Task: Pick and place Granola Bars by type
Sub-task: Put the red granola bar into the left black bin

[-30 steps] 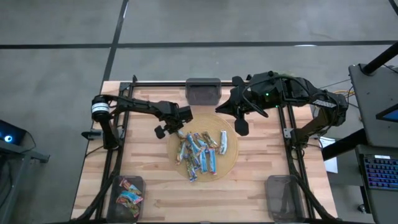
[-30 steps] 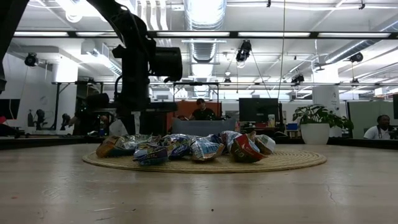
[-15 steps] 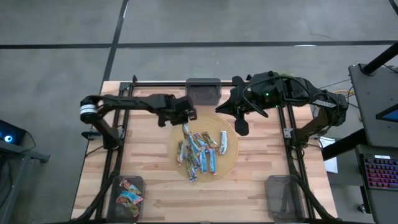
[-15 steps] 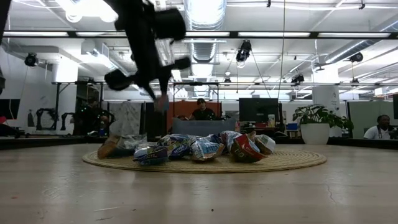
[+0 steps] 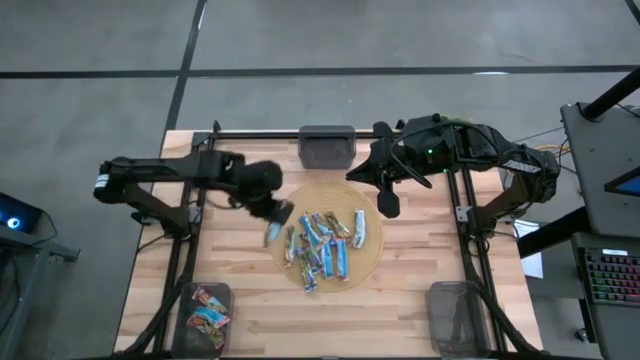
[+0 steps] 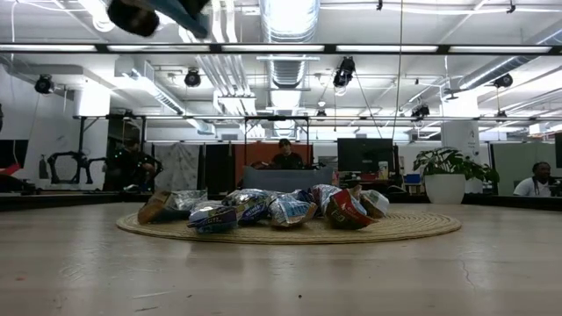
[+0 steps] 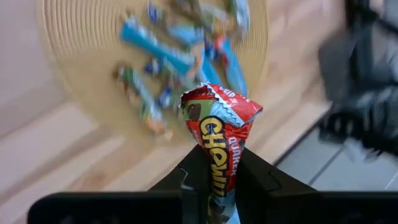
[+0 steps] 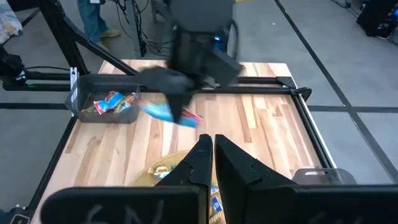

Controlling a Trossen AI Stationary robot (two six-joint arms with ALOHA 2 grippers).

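Observation:
My left gripper (image 5: pixel 273 226) hangs over the table just left of the round woven mat (image 5: pixel 366 268), shut on a red-wrapped granola bar (image 7: pixel 220 122); the right wrist view also shows this bar (image 8: pixel 169 112). Several more granola bars (image 5: pixel 322 243) in blue, blue-white and red wrappers lie piled on the mat. My right gripper (image 5: pixel 389 206) waits shut, high above the mat's far right edge. My left gripper pinches the red bar between its two fingers, partway along the wrapper (image 7: pixel 219 175). The bar's crimped end (image 7: pixel 219 99) sticks out past the fingertips. The fingers slant downward. The bar is lifted clear of mat and table.
A grey bin (image 5: pixel 326 144) stands at the far edge's middle. A bin at the near left corner (image 5: pixel 207 312) holds a few bars. Another bin (image 5: pixel 455 310) stands at the near right. People and desks show in the room behind the table.
My left gripper has risen from the mat's far left edge with the red bar, rolled its wrist, and drawn back toward the table's left and near side. The bar has come clear of the pile. The remaining bars lie as before.

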